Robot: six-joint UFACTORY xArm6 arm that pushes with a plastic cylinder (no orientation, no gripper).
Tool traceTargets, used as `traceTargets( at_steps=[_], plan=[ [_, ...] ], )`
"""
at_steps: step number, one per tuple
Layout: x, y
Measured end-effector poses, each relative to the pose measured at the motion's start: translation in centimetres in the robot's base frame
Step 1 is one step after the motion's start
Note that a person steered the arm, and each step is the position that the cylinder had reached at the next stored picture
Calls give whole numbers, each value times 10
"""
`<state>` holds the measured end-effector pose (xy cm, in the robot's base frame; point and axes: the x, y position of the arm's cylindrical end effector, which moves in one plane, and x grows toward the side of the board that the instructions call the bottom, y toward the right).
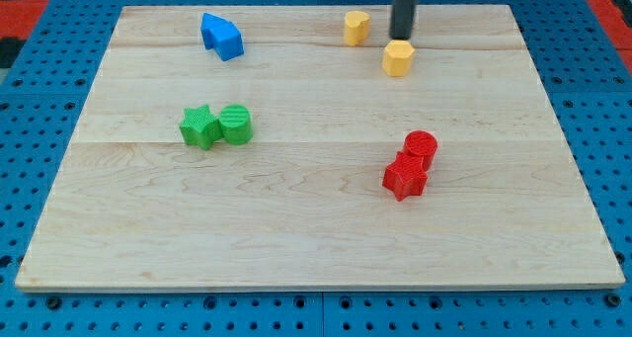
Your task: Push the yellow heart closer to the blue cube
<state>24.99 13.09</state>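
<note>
The yellow heart (356, 27) lies near the view's top, a little right of centre. The blue cube (222, 36) lies at the top left, well apart from the heart. My tip (402, 39) is down on the board to the right of the heart, with a small gap between them. It stands just above a second yellow block (397, 57), which looks hexagonal, and is touching or nearly touching that block's top edge.
A green star (200, 127) and a green cylinder (236, 124) touch each other at the left middle. A red cylinder (421, 145) and a red star (405, 177) sit together at the right middle. The wooden board (316, 238) lies on a blue pegboard.
</note>
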Motion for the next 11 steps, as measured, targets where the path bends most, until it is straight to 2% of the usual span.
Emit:
traceTargets(
  at_steps=[2, 3, 4, 5, 6, 9, 10, 11],
  plan=[
    [-8, -67],
    [-8, -52],
    [-8, 0],
    [-26, -8],
    [-32, -43],
    [-25, -69],
    [-25, -113],
    [-25, -129]
  ],
)
